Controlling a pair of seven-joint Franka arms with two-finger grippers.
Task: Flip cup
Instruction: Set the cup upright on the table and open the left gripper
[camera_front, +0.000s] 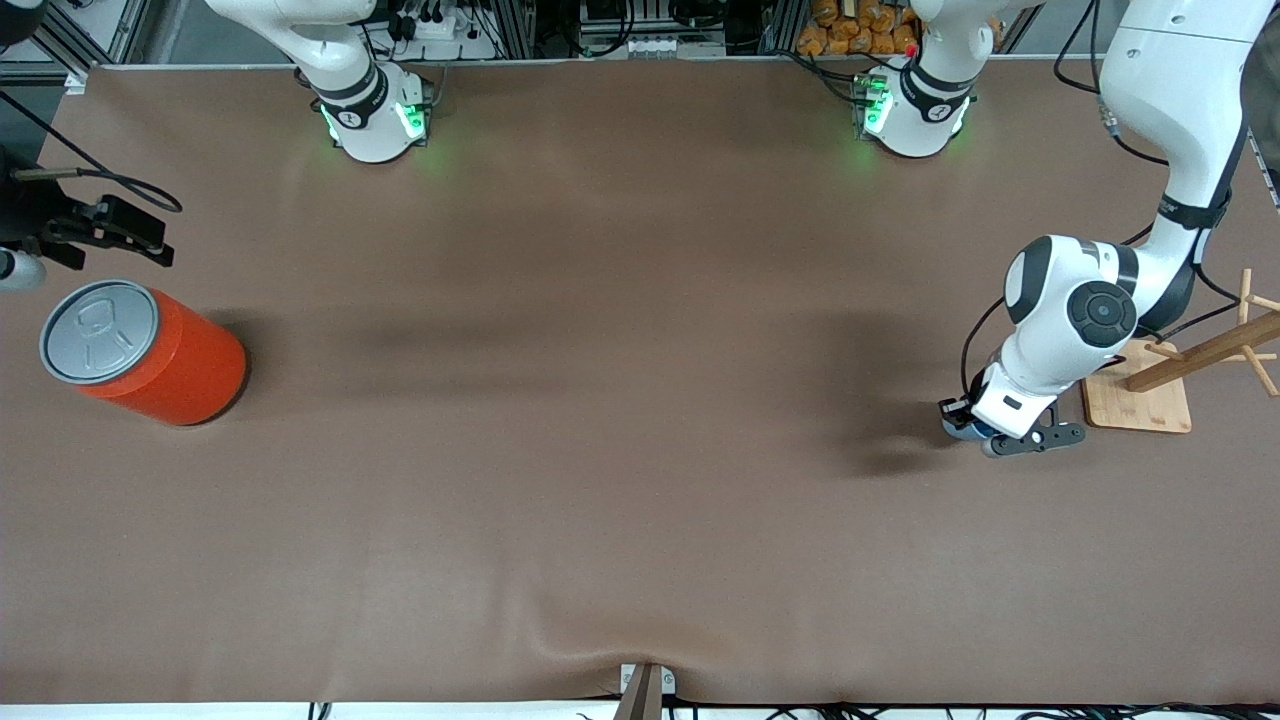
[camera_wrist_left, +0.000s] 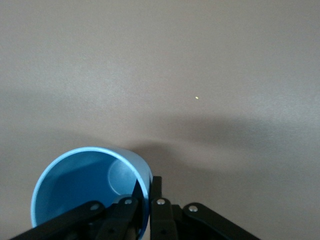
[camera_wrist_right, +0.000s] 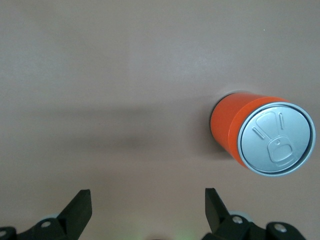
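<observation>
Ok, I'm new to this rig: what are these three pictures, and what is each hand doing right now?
The wide picture looks down on a brown table from across it; two white robot arms are bolted along its top edge. The other two pictures come from cameras on the arms' wrists.

The left hand is low over the table beside a wooden rack. Its fingers pinch the rim of the small blue cup, one inside and one outside, with the cup's mouth facing the wrist camera.

The right hand waits, open and holding nothing, by the orange can, which stands upright at the right arm's end of the table.
</observation>
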